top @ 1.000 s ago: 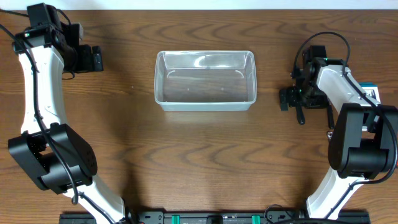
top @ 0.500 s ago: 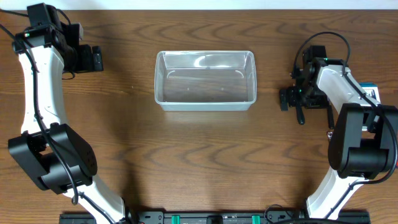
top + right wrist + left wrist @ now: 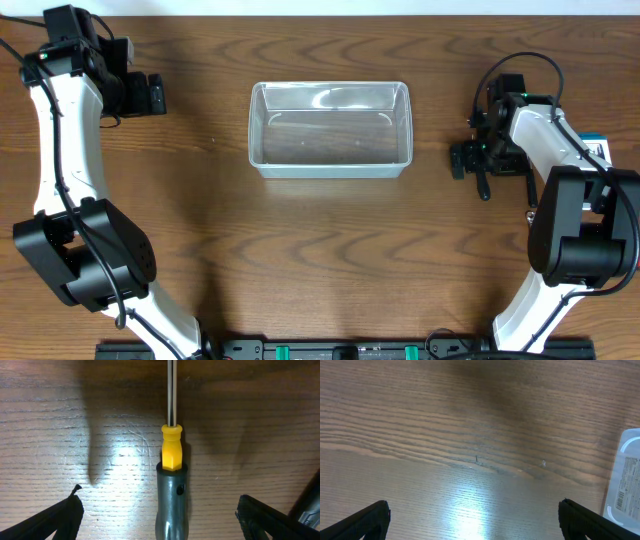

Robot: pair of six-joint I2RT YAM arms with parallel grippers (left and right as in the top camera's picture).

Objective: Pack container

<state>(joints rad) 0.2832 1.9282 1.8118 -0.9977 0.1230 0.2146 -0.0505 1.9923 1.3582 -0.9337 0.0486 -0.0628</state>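
Table (image 3: pixel 205 200) is bare left of and below the container (image 3: pixel 330 168) at top centre; a screwdriver (image 3: pixel 171 452) lies between my right gripper's (image 3: pixel 159 519) wide-apart jaws, bare wood either side.

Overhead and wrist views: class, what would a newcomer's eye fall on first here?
First, the clear container, empty, at the middle of the wooden table. Next, in the right wrist view, a screwdriver with a yellow-and-grey handle lies on the wood. The open right end effector hangs over it, fingers clear on either side.
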